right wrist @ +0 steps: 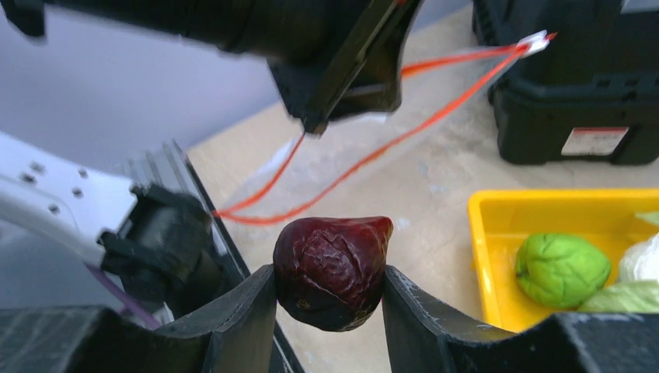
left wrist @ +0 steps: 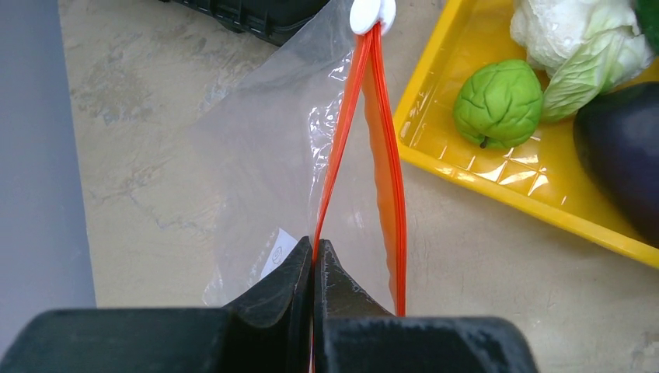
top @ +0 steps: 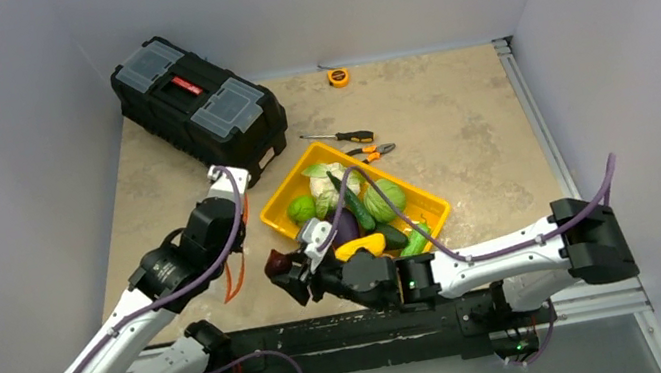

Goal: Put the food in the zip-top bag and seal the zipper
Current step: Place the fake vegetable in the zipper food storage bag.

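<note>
1. Left claw (left wrist: 315,250) is pressed together on one lip of the zipper (left wrist: 344,132), lifting it. The other lip sags beside it, so the mouth gapes in a narrow wedge.
2. The zip-top bag (left wrist: 256,179) hangs from the left claw, between the black toolbox (top: 196,102) and the yellow tray (left wrist: 497,190), just beside the tray's wall.
3. Right claw (right wrist: 330,280) is pinching a dark red fruit (right wrist: 332,260), wrinkled and rounded, hovering near that open mouth.
4. The film looks thin, limp and slick, so it would likely fold shut if let go. The stiffer zipper strip is the place to hold.
5. The fruit looks light and firm, and is best squeezed across its widest part.
6. In the tray wait the green round fruit (left wrist: 497,101), cauliflower (left wrist: 559,31) and eggplant (left wrist: 622,155).
7. The white slider (left wrist: 371,14) sits at the zipper's far end, the natural grip for sealing.
</note>
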Robot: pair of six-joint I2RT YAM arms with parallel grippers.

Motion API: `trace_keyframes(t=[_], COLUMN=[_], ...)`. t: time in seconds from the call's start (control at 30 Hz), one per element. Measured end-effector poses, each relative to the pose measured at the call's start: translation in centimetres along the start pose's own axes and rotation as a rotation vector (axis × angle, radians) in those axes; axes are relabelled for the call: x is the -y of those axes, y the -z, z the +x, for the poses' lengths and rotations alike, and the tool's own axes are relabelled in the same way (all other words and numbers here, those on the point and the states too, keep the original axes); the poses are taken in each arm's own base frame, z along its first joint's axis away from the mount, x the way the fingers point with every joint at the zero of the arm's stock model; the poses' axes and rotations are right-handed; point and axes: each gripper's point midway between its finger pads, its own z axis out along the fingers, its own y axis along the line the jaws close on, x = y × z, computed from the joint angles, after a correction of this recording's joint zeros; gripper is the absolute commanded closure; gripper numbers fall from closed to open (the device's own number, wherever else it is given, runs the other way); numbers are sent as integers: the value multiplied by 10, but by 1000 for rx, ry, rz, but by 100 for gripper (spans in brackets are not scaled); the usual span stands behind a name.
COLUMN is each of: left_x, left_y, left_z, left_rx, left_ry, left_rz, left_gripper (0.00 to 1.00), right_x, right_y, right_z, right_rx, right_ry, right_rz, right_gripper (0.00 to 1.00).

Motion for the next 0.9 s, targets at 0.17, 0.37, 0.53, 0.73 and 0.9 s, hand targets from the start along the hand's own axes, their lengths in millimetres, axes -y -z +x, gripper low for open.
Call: trace_keyframes(t=[0.17,0.37,0.53,0.73,0.9], left_x=[0,-2,-4,-1,-3], left_y=[5,10,14,15,17], left_z=[-3,-6,-9,-12,-13], left_rx=[27,60,85,98,106], left_ry=[12,32,47,55,60], left_rz=[20,30,37,54,49], left_gripper=[100,100,100,100,100], right_x=[13,13,21,46,42], right_y=[-3,-26,-45,-65,-76], right_z=[-39,-51,-60,-84,-95], right_rx=[117,141,160,212,227], right_ry=[-87,-88,-119,-170,-193], right_rz=[-51,-109,-135,-107,-115], right_gripper=[100,100,100,100,100])
